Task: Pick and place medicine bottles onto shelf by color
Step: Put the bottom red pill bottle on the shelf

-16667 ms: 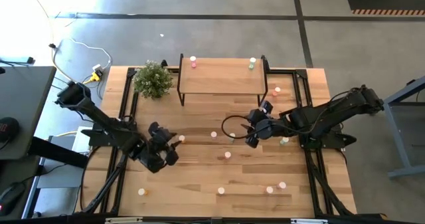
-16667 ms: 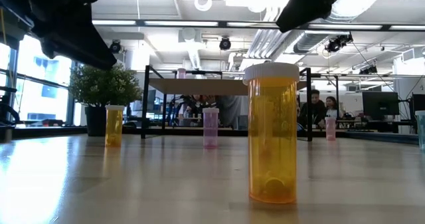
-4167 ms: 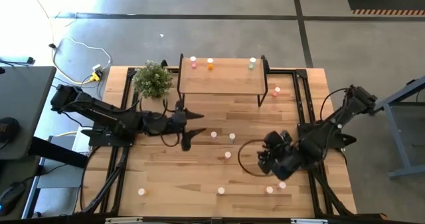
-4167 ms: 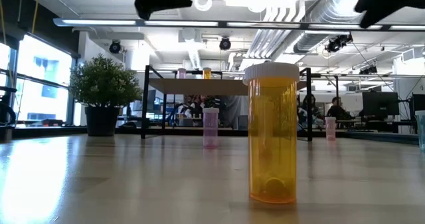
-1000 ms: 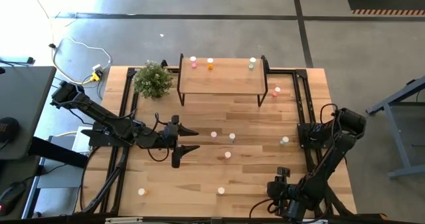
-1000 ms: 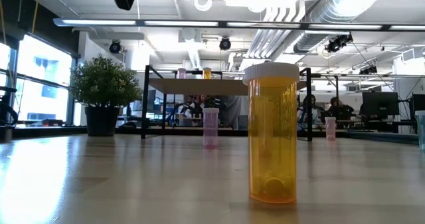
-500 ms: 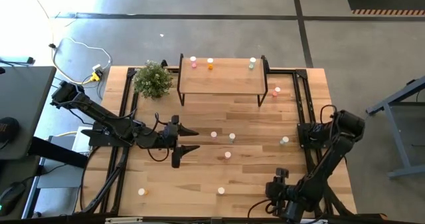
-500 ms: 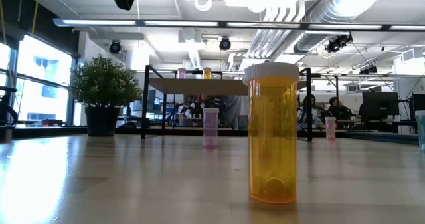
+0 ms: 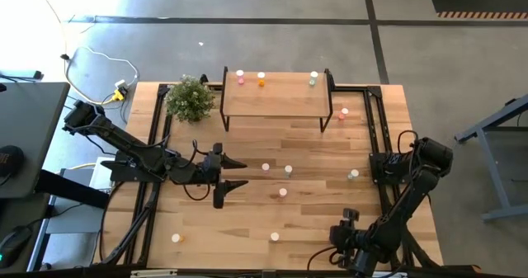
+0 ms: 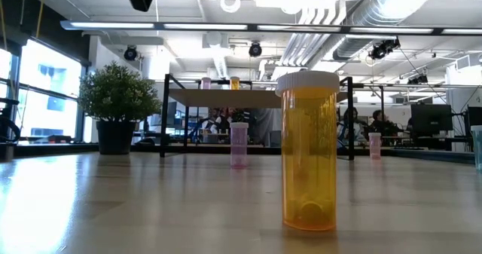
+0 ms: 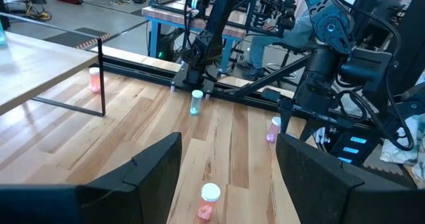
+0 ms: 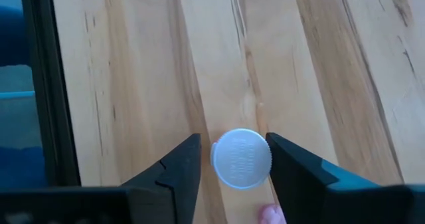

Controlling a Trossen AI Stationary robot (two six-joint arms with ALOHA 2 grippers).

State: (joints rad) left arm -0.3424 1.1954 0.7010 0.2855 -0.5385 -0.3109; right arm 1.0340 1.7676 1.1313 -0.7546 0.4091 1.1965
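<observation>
At the counter's front-right edge, the right gripper (image 12: 231, 159) points straight down with fingers spread either side of an upright white-capped bottle (image 12: 241, 157), its long axis vertical; the left gripper (image 9: 232, 172), fingers spread, waits mid-counter.

White-capped bottle (image 12: 242, 158) stands between the right gripper's (image 12: 232, 159) spread fingers (image 12: 179, 164)

Three bottles (image 9: 261, 79) upright on shelf (image 9: 275, 106), others seemingly scattered
</observation>
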